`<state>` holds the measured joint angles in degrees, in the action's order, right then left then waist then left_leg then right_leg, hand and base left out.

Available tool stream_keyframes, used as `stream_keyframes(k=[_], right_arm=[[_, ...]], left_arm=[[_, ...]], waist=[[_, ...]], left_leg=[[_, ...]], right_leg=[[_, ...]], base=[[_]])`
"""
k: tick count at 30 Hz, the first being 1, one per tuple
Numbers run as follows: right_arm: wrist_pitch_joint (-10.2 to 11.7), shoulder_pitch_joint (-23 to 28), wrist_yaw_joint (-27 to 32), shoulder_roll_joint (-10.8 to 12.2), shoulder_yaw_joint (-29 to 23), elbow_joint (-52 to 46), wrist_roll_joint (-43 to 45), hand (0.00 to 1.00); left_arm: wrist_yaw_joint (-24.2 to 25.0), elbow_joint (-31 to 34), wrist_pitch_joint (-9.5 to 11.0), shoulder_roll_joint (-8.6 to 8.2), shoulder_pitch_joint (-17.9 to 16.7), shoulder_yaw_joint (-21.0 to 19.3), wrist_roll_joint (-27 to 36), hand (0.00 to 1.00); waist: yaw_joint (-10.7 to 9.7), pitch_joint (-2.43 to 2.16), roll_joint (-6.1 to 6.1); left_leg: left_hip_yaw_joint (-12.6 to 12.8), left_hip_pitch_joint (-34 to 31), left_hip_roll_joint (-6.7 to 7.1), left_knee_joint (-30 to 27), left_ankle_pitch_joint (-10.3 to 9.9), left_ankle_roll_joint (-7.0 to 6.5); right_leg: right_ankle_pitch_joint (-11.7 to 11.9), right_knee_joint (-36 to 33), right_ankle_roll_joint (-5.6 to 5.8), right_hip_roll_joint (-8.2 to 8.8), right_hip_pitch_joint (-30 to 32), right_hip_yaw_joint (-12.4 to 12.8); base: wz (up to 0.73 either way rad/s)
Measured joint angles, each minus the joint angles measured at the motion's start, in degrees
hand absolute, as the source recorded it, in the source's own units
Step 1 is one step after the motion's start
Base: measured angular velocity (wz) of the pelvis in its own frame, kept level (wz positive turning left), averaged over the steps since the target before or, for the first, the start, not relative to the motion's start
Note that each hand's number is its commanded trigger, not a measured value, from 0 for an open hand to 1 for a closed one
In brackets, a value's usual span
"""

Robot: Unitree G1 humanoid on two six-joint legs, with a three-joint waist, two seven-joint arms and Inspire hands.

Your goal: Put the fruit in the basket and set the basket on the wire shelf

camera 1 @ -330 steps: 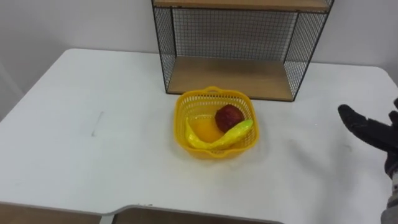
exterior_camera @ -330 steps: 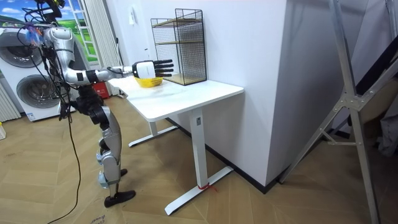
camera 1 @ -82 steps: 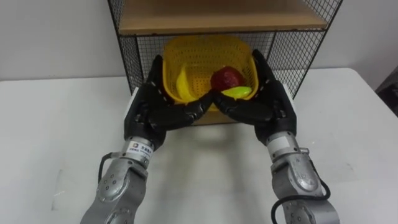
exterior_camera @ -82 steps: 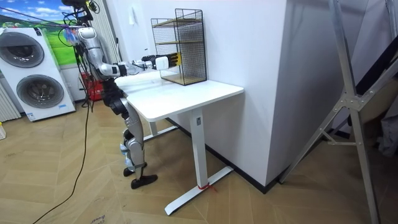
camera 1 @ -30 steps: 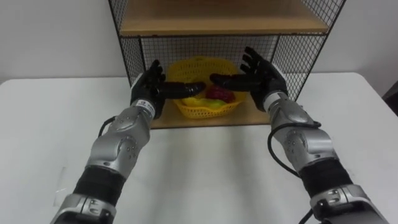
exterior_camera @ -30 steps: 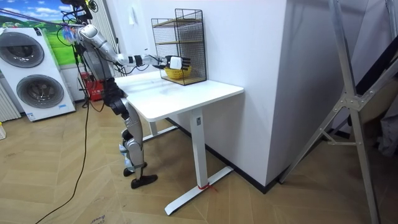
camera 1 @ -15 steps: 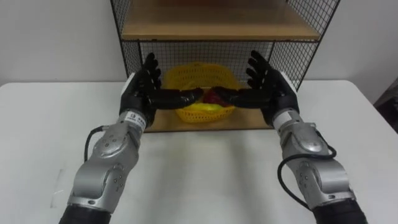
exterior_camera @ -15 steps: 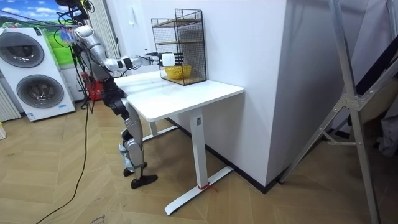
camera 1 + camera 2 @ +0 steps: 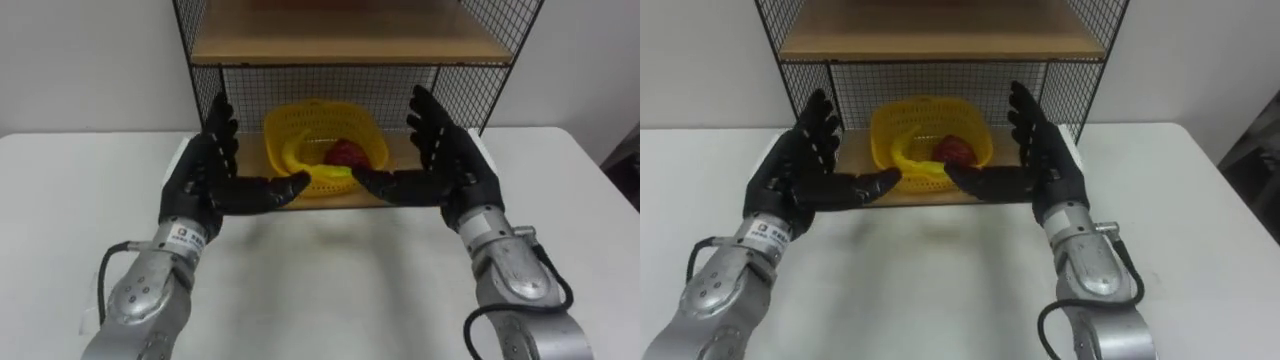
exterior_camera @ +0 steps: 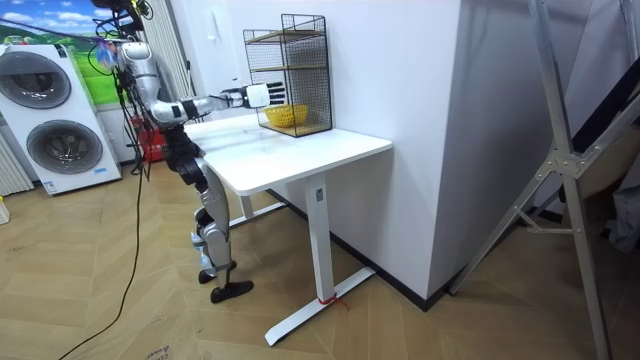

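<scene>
- At the upper centre of the left eye view, the yellow plastic basket (image 9: 283, 135) sits on the lower wooden board (image 9: 402, 150) of the wire shelf (image 9: 330, 82). It rests level, under the upper board (image 9: 340, 35).
- Inside the basket lie a dark red fruit (image 9: 345, 153) and a curved yellow fruit (image 9: 318, 172) that looks like a banana. No fruit lies on the white table (image 9: 330, 285).
- Left of centre, the left hand (image 9: 195, 185) is held up with its palm facing inward. Its fingers are straight and spread, and it holds nothing.
- Right of centre, the right hand (image 9: 455, 175) mirrors it, with fingers spread and empty.
- Both hands hang in front of the shelf, one on each side of the basket. Their thumbs point toward each other across the basket's front edge. They appear to be clear of the basket, though the thumb tips overlap it in the view.
- At the upper left of the room view, the robot stands at the table's end, with both arms reaching toward the shelf.
- Judged from this, both parts of the task look done: the fruit is in the basket and the basket is on the shelf.
- What seems left is to bring the arms away from the shelf without nudging the basket.
</scene>
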<state>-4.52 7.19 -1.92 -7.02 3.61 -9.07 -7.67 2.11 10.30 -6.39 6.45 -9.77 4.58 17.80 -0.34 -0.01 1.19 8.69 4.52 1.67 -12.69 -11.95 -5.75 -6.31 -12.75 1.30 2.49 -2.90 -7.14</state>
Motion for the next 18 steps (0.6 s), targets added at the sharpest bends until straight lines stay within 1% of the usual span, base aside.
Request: stream_keyframes(k=[1, 2, 3, 4, 5, 6, 7, 9, 11, 12, 13, 15, 18], right_arm=[[0.34, 2.53, -0.81, 0.0, -0.03, -0.6, 0.7, 0.0], [0.68, 4.94, -1.53, 0.0, -0.24, -0.63, 1.0, 0.0], [0.72, 5.78, -2.0, 0.0, -0.42, -0.63, 0.98, 0.0], [0.74, 7.3, -2.79, -0.03, -0.61, -0.63, 0.99, 0.0], [0.84, 8.32, -3.53, -0.04, -0.65, -0.63, 1.19, 0.0], [1.05, 8.8, -4.05, -0.04, -0.74, -0.63, 1.23, 0.0], [1.92, 9.81, -5.08, -0.07, -1.07, -0.64, 1.33, 0.0], [2.72, 10.38, -5.88, -0.14, -1.62, -0.64, 1.55, 0.0], [4.51, 10.55, -6.51, -0.18, -2.42, -0.67, 1.74, 0.0], [4.87, 10.74, -6.48, -0.2, -2.66, -0.84, 1.75, 0.0], [5.69, 11.15, -6.34, -0.42, -2.78, -1.13, 1.74, 0.0], [6.35, 12.0, -6.23, -0.63, -2.8, -2.04, 2.06, 0.0], [7.4, 12.68, -5.5, -0.66, -2.93, -3.05, 3.0, 0.0]], left_arm=[[0.58, 0.01, 0.56, -0.04, -2.71, -0.15, -0.01, 0.0], [0.91, 0.02, 0.62, -0.24, -5.48, -0.15, 0.03, 0.0], [0.97, 0.06, 0.64, -0.31, -6.51, -0.15, 0.02, 0.0], [1.07, 0.42, 0.73, -0.26, -8.56, -0.16, -0.01, 0.0], [1.28, 0.51, 1.57, -0.15, -10.01, -0.16, -0.02, 0.0], [1.4, 0.52, 2.12, -0.15, -10.55, -0.16, -0.03, 0.0], [1.97, 0.55, 3.19, -0.05, -11.28, -0.16, -0.03, 0.0], [2.68, 0.55, 4.91, 0.38, -11.39, -0.17, -0.72, 0.0], [3.51, 0.56, 6.94, 1.02, -11.39, -0.27, -1.72, 0.0], [3.58, 0.56, 7.23, 1.01, -11.39, -0.28, -1.72, 0.0], [3.62, 0.56, 7.71, 1.02, -11.39, -0.28, -1.67, 0.0], [3.69, 0.57, 8.15, 1.05, -11.39, -0.31, -1.67, 0.0], [3.79, 0.56, 8.74, 1.02, -11.45, -1.21, -1.61, 0.0]], waist=[[0.01, 0.01, -0.05], [-0.03, 0.0, -0.02], [0.02, -0.04, -0.01], [0.1, -0.3, 0.15], [0.12, -0.33, 0.27], [0.06, -0.36, 0.31], [0.01, -0.37, 0.31], [0.02, -0.21, 0.22], [-0.08, -0.09, -0.05], [-0.08, -0.12, -0.11], [-0.07, -0.07, -0.23], [-0.03, -0.09, -0.4], [0.21, 0.05, -0.82]], left_leg=[[0.0, -0.06, 0.0, 0.0, -0.02, 0.02], [0.0, -0.19, 0.02, -0.01, -0.02, 0.03], [0.0, -0.29, 0.03, -0.01, -0.02, 0.04], [0.02, -0.88, 0.07, -0.08, 0.0, 0.07], [0.05, -1.26, 0.09, -0.09, 0.04, 0.11], [0.06, -1.37, 0.08, -0.09, 0.07, 0.13], [0.04, -1.43, 0.07, -0.09, 0.21, -0.13], [0.01, -1.51, 0.07, -0.07, 0.24, -0.17], [0.01, -1.57, 0.06, -0.06, 0.23, -0.17], [0.0, -1.56, 0.06, -0.06, 0.22, -0.16], [-0.01, -1.58, 0.06, -0.04, 0.08, 0.07], [-0.04, -1.81, 0.06, -0.05, 0.05, 0.12], [-0.01, -1.89, 0.07, 0.1, 0.07, 0.13]], right_leg=[[-0.01, 0.01, 0.0, 0.02, 0.06, 0.02], [-0.04, -0.01, 0.0, 0.01, 0.18, 0.07], [-0.05, -0.03, 0.01, 0.01, 0.33, 0.13], [-0.1, -0.17, -0.03, -0.02, 1.07, 0.43], [-0.09, -0.17, -0.04, -0.08, 1.55, 0.64], [-0.08, -0.17, -0.05, -0.09, 1.68, 0.62], [-0.09, -0.24, -0.06, -0.09, 1.74, 0.58], [-0.12, -0.43, -0.08, -0.1, 1.87, 0.61], [-0.12, -0.37, -0.09, -0.12, 1.88, 0.62], [-0.12, -0.37, -0.09, -0.11, 1.88, 0.61], [-0.12, -0.38, -0.09, -0.1, 1.92, 0.61], [-0.12, -0.44, -0.09, -0.09, 2.1, 0.56], [-0.12, -0.53, -0.09, -0.11, 2.33, 0.58]], base=[[0.0], [0.0], [-0.05], [-0.08], [-0.08], [0.0], [0.0], [0.02], [0.0], [0.0], [0.0], [0.0], [0.0]])
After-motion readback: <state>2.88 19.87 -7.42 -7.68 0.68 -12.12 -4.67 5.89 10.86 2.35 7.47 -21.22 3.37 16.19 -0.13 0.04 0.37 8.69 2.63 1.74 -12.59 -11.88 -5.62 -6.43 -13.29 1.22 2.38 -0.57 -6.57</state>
